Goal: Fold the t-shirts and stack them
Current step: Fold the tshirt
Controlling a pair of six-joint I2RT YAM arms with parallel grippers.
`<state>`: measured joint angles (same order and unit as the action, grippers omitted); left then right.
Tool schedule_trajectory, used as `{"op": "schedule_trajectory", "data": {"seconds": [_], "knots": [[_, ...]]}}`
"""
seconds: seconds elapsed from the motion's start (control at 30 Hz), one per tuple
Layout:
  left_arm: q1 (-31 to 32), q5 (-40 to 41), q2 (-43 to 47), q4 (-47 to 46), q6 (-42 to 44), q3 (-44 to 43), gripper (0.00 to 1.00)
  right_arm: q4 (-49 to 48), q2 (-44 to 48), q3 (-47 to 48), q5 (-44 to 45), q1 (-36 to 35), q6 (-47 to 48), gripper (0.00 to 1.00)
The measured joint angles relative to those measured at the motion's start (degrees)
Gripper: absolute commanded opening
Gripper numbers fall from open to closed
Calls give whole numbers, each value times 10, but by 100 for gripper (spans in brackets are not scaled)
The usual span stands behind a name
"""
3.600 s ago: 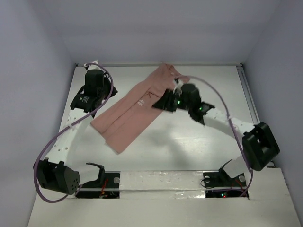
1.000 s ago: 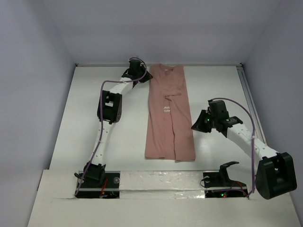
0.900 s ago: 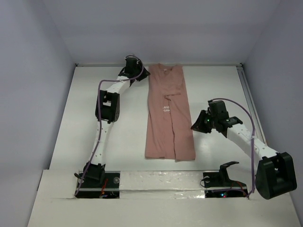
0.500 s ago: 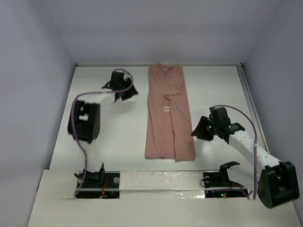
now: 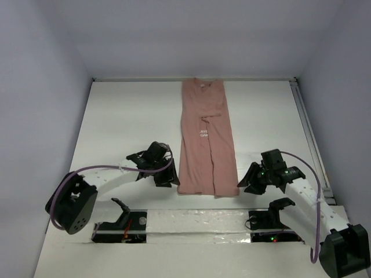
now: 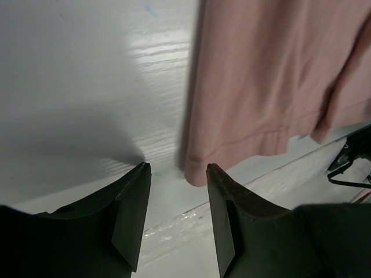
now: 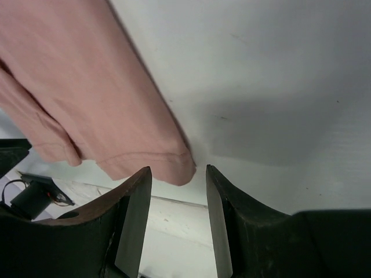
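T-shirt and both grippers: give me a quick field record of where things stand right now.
t-shirt: folded into a long narrow strip, flat on the table, collar far, hem near
left gripper: open, hem's left corner lined up between its fingers, not gripped
right gripper: open, hem's right corner lined up between its fingers, not gripped
likely next: close on both corners, carry the hem toward the collar

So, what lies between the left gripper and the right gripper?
The near hem of the pink t-shirt lies between the left gripper and the right gripper, flat on the white table. The top external view shows it; both grippers are open.
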<state>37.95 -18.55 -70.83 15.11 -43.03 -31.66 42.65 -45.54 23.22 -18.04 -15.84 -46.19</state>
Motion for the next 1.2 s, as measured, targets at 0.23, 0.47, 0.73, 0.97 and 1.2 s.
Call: {"op": "schedule_trajectory", "data": {"seconds": [0.23,0.47,0.73,0.97,1.2], "knots": [[33,-47,-57,-46,-24,7,40,-1,-16,-37,-19,0,-25,42],[47,-60,-62,-62,-30,13,35,-15,-7,-49,-32,0,-43,40],[47,-42,-65,-57,-25,13,0,-54,-12,-64,-39,0,-60,9],[56,-36,-54,-52,-31,17,0,-46,15,-70,-38,0,-60,0],[86,-52,66,36,-73,17,0,106,101,26,-59,0,-32,0]]}}
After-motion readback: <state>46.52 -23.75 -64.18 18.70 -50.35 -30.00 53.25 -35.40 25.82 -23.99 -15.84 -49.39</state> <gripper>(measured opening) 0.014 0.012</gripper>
